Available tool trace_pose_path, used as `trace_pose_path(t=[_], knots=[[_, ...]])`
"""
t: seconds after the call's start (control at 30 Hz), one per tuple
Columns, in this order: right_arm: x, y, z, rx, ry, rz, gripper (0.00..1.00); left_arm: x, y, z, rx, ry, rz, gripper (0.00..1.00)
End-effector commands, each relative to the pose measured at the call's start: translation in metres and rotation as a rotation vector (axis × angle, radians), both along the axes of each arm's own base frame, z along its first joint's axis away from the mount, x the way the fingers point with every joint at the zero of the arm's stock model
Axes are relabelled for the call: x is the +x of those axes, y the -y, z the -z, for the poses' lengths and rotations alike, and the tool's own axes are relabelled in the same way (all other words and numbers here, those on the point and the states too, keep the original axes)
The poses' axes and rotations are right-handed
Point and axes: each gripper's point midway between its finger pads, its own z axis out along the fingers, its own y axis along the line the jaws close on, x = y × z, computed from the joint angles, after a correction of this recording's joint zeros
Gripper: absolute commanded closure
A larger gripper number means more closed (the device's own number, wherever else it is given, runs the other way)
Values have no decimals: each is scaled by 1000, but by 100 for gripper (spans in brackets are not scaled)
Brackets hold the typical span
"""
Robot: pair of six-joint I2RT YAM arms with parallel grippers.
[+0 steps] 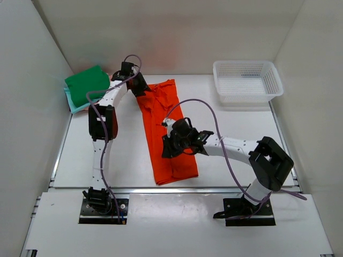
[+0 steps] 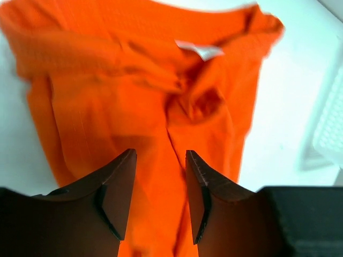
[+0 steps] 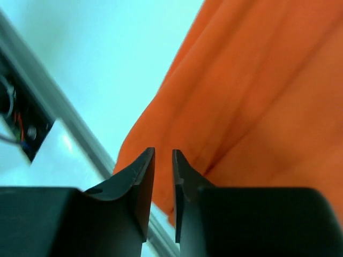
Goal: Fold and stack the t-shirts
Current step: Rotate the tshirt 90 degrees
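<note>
The orange t-shirt [image 1: 169, 134] lies as a long strip in the middle of the table. The left gripper [image 2: 159, 155] hangs spread over its collar end. The right gripper [image 3: 163, 152] has its fingers almost together; whether they pinch cloth I cannot tell.

No legible txt, nos. or brand marks in any view. Only candidate is the small white tag [image 2: 199, 50] at the neck of the orange shirt [image 2: 123, 107], seen in left wrist view: too blurred, no print can be made out on it.
</note>
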Motion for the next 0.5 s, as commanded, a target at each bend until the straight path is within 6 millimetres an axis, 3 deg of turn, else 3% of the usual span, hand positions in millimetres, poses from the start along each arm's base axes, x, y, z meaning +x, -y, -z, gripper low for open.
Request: trace_pose_path(t=[0.0, 0.27, 0.47], knots=[[36, 14, -10, -44, 78, 74, 82, -5, 0, -79, -48, 150, 18, 47], [65, 15, 16, -140, 104, 94, 77, -29, -13, -55, -19, 84, 17, 48], [64, 3, 26, -139, 88, 69, 76, -40, -18, -41, -23, 50, 11, 48]])
